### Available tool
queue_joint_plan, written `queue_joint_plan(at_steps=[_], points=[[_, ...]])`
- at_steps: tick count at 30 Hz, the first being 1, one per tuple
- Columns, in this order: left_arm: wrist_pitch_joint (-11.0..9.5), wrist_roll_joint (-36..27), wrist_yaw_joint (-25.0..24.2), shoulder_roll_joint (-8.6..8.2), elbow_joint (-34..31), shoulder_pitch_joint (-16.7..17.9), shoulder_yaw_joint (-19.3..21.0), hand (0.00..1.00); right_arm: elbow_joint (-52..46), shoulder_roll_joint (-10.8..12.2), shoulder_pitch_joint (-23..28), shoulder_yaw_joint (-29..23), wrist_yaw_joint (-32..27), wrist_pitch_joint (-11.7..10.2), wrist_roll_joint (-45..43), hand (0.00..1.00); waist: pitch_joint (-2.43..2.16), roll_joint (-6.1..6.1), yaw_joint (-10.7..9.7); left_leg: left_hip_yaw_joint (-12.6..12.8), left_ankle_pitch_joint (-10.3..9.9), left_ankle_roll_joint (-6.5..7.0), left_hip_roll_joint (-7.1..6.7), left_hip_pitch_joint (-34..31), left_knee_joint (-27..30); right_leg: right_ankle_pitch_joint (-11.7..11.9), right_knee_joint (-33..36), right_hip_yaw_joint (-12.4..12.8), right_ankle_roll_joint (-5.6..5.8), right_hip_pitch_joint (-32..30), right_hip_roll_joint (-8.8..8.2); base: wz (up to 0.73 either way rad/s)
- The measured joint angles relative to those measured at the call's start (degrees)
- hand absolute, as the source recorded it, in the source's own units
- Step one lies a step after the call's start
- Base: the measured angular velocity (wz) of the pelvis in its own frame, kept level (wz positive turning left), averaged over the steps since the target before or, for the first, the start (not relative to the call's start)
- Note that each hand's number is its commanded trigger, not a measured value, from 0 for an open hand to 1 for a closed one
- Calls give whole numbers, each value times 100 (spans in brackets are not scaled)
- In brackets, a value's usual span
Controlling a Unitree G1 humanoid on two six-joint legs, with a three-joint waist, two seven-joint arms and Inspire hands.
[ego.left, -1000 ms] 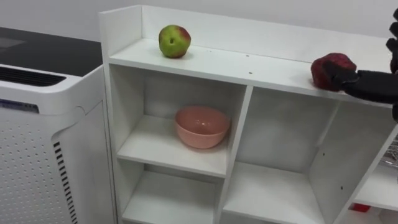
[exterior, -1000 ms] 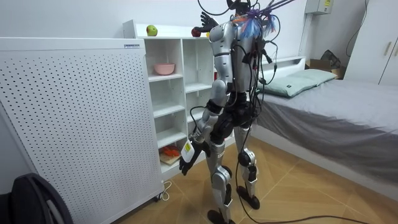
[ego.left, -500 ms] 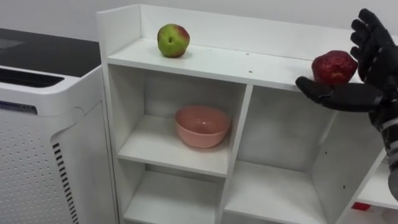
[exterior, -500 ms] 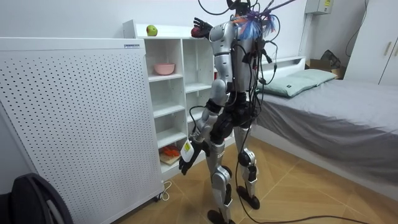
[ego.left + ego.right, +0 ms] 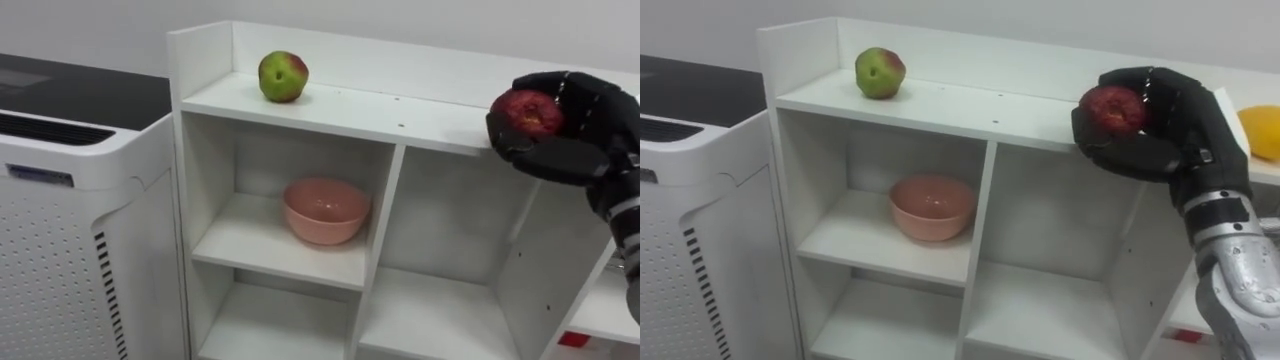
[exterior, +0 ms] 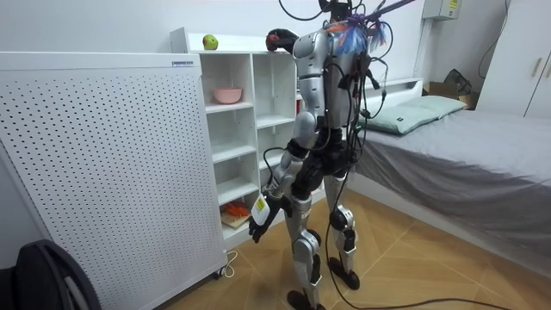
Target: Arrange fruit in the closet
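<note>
Two apples show at the white closet, and one of them is in the robot's grip. The right hand comes in from the right side and has its dark fingers and thumb curled around the red apple, so that the fruit sits deep in the palm with only its front face free. This hand holds the red apple at the height of the top board, near the front edge of the board's right part; I cannot tell whether the fruit touches the board. The green apple, which has a reddish side, stands alone on the same board, far to the left near the raised side wall and well apart from the hand. An orange fruit lies on the top board just to the right of the hand. One compartment lower, on the left, a pink bowl sits upright on its shelf. Just beside the closet on its left stands a white machine with a perforated side and a dark top. From the room, the robot stands upright before the closet, with the bed behind it. Its left hand hangs down beside the thigh, and I cannot tell its state.
</note>
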Motion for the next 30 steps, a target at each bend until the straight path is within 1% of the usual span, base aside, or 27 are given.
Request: queue_joint_plan(at_steps=[3,10,13,14,16,19,22,24,26,30], points=[[8,0,-50,0,4,1,0,0,-2,0,0,-7,-12,-5,-144,100,3,-8,7,-3,0,0,0,-1,-2,0,1,-6,0,4,0,0],[35,-4,-57,0,22,-7,0,0,-78,1,0,-36,-21,-5,-156,100,6,7,-5,-2,0,0,0,-24,-1,0,1,0,0,-30,0,0],[34,2,-55,0,21,-31,-9,0,-360,3,53,2,-1,8,-159,100,6,57,-4,6,0,0,0,-40,0,1,4,11,-1,-74,0,0],[34,2,-51,1,21,-46,-24,0,-577,2,96,66,16,9,-141,100,7,60,-12,8,0,0,-1,-43,0,1,4,12,-1,-80,0,0],[28,3,-47,33,21,-53,-123,0,-798,2,98,221,95,9,-125,100,3,110,-31,15,1,0,-1,-42,-1,1,2,19,-1,-88,1,0],[-25,-1,-51,78,-1,-85,-122,0,-1124,2,103,392,241,10,-144,100,-5,124,-30,15,2,-2,-1,-39,-4,1,1,23,-1,-95,2,0],[-26,13,-53,152,-4,-85,-122,0,-1566,1,113,544,446,11,-156,100,-15,99,-25,18,2,-1,-2,-26,-11,1,2,32,-1,-87,2,0],[-25,8,-45,188,-11,-93,-123,0,-1852,0,138,715,686,16,-154,100,-19,83,-25,17,2,-1,-2,-28,-8,1,0,29,-1,-84,2,0],[-22,-20,-16,191,-10,-110,-142,0,-2062,-1,145,868,831,77,-166,100,-22,69,-38,15,2,-1,-1,-47,2,2,0,29,-2,-90,2,0],[-12,-17,31,191,-8,-158,-361,0,-2362,2,221,1054,1197,144,-450,100,-15,79,-8,14,2,0,5,-91,15,27,2,30,-6,-102,6,0]])
